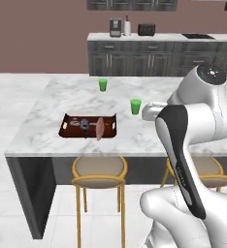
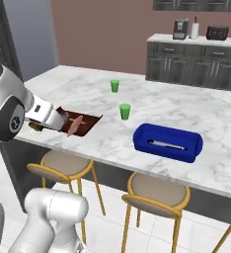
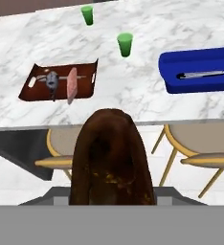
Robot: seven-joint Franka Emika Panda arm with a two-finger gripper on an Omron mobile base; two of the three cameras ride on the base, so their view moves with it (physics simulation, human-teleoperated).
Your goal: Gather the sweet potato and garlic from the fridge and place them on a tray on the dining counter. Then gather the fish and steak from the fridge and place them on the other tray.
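A large dark-brown steak stands between my fingers, with my gripper (image 3: 112, 194) shut on it just off the dining counter's (image 1: 52, 104) near edge. From the right, the gripper (image 2: 58, 119) hangs before the left end of the brown tray (image 2: 90, 123). On that tray (image 3: 87, 79) lie the pink sweet potato and the greyish garlic (image 3: 51, 80). The blue tray (image 3: 200, 60) sits to the right with a slim silvery thing (image 3: 202, 74) inside. Garlic is in view. I cannot tell whether the light-grey front (image 2: 28, 34) is the fridge.
Two green cups (image 3: 125, 44) (image 3: 87, 14) stand on the marble between and behind the trays. Yellow-framed stools (image 1: 99, 169) (image 2: 157, 195) line the counter's near side. A dark cabinet run with appliances (image 1: 149, 55) fills the back wall.
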